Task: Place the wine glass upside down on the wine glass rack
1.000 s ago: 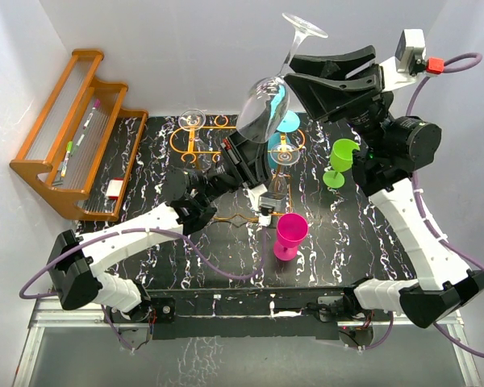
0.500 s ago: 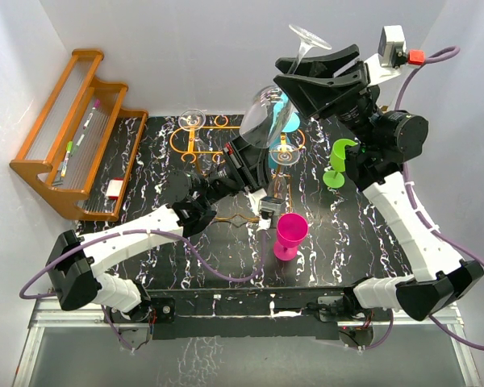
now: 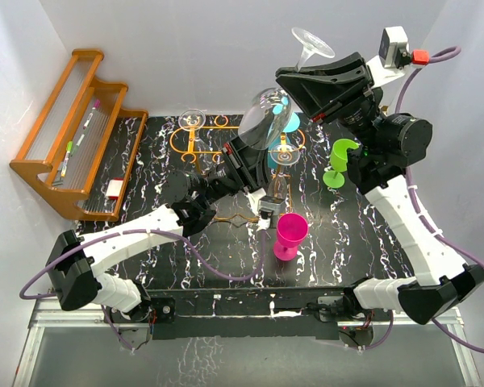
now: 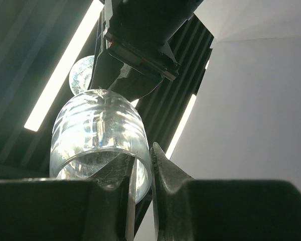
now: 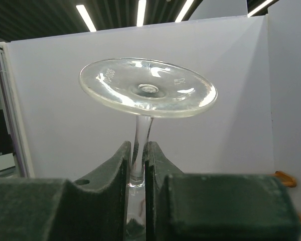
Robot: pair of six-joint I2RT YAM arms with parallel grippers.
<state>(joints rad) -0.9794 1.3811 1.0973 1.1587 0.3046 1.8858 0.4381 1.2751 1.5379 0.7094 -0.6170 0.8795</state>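
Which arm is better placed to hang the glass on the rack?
Right, likely: the right tool is shut on the glass stem under the upturned base; the left tool only pinches the bowl rim.

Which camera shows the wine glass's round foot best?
The right wrist view: the foot fills the frame above the right gripper. The top view shows it small; the left wrist view, only a part behind that gripper.

inverted wine glass aloft; orange rack
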